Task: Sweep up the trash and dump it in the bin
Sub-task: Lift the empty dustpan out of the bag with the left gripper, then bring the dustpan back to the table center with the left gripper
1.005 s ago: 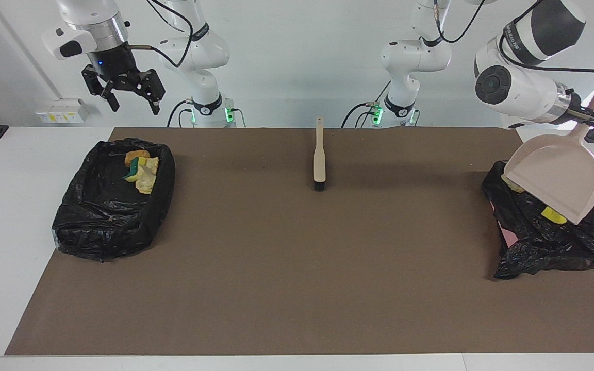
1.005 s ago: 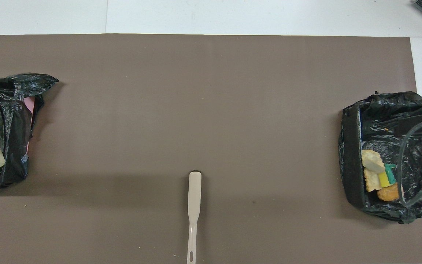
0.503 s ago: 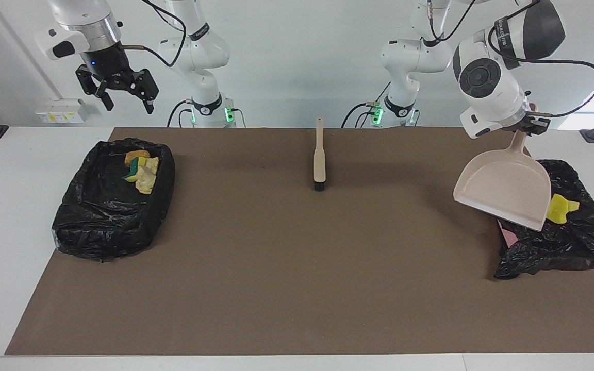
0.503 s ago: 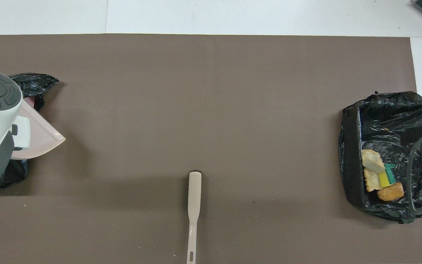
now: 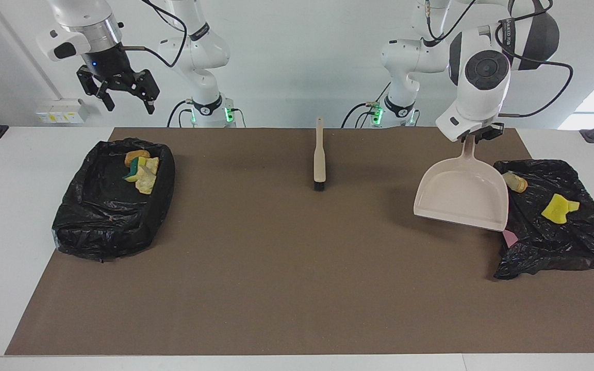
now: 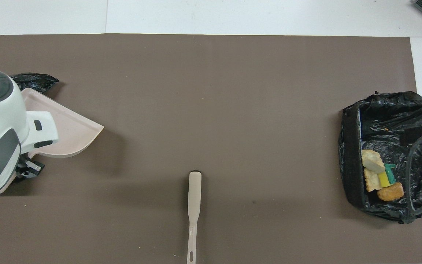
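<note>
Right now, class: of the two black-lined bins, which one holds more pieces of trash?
The bin at the right arm's end holds more: a cluster of several pieces. The bin at the left arm's end shows two.

In the overhead view the left arm's wrist covers part of the left gripper (image 5: 475, 135), part of the dustpan (image 6: 72, 137) handle in its jaws, and nearly all of the black bag (image 5: 560, 226) beside them; only 1 bag corner shows. The bag's 2 trash pieces (image 5: 557, 209) are hidden there. The right gripper (image 5: 124, 99) lies partly outside that view; only part of it and its cable show. The brush (image 6: 193, 209) handle's end is cut by the bottom edge. A pink patch under the bag is too small to identify.
</note>
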